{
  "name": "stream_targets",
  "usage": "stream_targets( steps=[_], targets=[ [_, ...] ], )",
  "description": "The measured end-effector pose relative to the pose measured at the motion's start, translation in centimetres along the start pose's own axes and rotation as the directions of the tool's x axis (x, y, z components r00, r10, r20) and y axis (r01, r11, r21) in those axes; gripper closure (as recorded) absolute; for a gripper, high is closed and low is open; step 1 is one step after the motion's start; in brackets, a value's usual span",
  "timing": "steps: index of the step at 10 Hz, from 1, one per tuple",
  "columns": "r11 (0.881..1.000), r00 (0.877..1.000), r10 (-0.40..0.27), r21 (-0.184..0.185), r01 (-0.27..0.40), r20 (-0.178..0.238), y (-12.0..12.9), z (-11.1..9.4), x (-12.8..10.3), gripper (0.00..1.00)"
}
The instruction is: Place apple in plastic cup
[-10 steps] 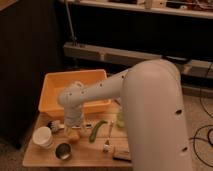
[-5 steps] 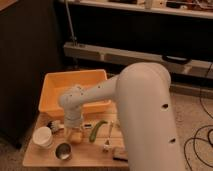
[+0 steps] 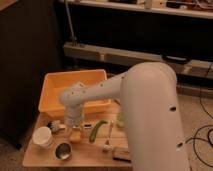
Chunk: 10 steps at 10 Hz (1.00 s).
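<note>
The apple (image 3: 75, 135), small and yellowish-tan, sits on the wooden table (image 3: 90, 155) near its middle left. My gripper (image 3: 74, 128) hangs straight down from the white arm (image 3: 145, 100), right over the apple and at or just above its top. The plastic cup (image 3: 120, 119), a pale yellow-green tumbler, stands to the right of the apple, partly hidden behind the arm. A long green vegetable (image 3: 97, 130) lies between the apple and the cup.
A yellow-orange bin (image 3: 55, 90) fills the back of the table. A white paper cup (image 3: 43, 136) stands at the left, a small dark metal cup (image 3: 63, 151) at the front left. Small items (image 3: 121, 155) lie at the front right. Dark shelving stands behind.
The arm's wrist has shifted slightly to the right and the gripper stays low over the apple. The objects on the table have not moved.
</note>
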Motion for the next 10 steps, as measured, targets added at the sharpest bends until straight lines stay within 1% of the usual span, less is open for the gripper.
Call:
stream_targets(
  steps=[2, 3, 4, 6, 8, 9, 10],
  targets=[
    [1.0, 0.999, 0.015, 0.002, -0.015, 0.031, -0.2, -2.5, 0.0, 1.0],
    [1.0, 0.998, 0.022, 0.003, -0.022, 0.055, -0.1, -4.4, -0.2, 1.0],
    [0.999, 0.996, 0.033, 0.009, -0.033, 0.081, -0.3, -6.6, -0.4, 1.0],
    [0.997, 0.988, 0.067, 0.025, -0.071, 0.14, -1.2, -12.1, -0.9, 1.0],
    [0.989, 0.969, 0.129, 0.041, -0.14, 0.212, -3.3, -18.4, -1.6, 1.0],
    [0.984, 0.958, 0.158, 0.042, -0.173, 0.237, -4.7, -20.6, -1.6, 1.0],
    [0.973, 0.94, 0.206, 0.044, -0.226, 0.273, -7.2, -23.5, -1.2, 1.0]
  ],
)
